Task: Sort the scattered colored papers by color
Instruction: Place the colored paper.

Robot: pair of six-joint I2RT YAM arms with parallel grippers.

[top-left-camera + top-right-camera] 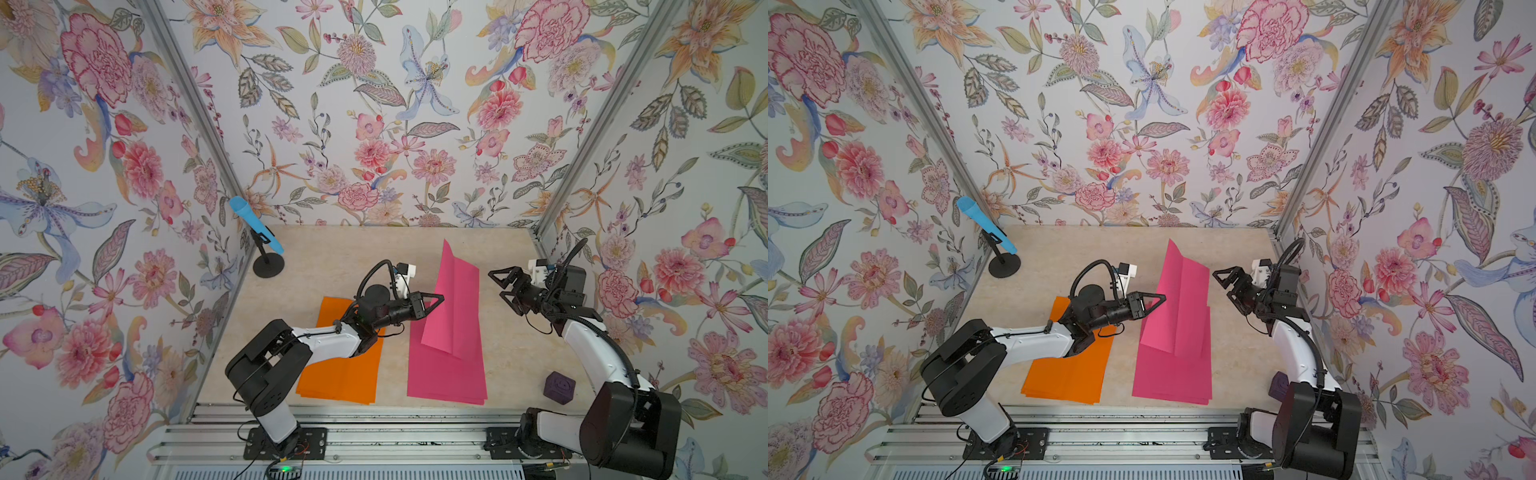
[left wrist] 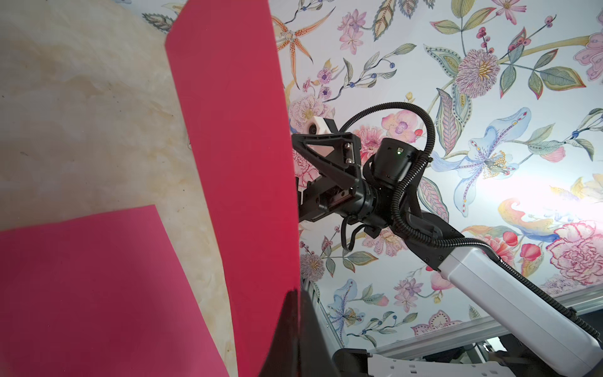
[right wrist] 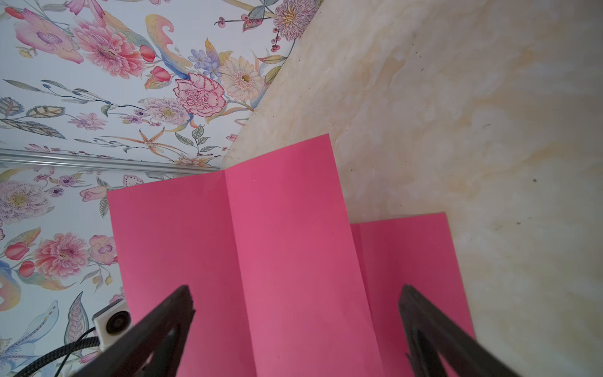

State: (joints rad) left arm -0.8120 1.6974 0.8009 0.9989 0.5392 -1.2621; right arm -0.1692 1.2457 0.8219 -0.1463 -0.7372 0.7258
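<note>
In both top views a creased hot pink paper [image 1: 457, 299] [image 1: 1183, 307] stands lifted and tilted over a flat pile of pink papers [image 1: 446, 374]. My left gripper [image 1: 439, 297] [image 1: 1162, 297] is shut on that sheet's left edge; in the left wrist view the jaws [image 2: 298, 293] pinch the pink sheet [image 2: 241, 163]. A pile of orange papers [image 1: 345, 374] lies to the left, partly under my left arm. My right gripper [image 1: 496, 284] [image 3: 295, 290] hangs open just right of the lifted sheet [image 3: 261, 244], holding nothing.
A blue microphone on a black stand [image 1: 255, 226] stands at the table's back left corner. A purple cube [image 1: 559, 387] sits at the front right beside my right arm. A metal rail [image 1: 374, 419] runs along the front edge. Floral walls close three sides.
</note>
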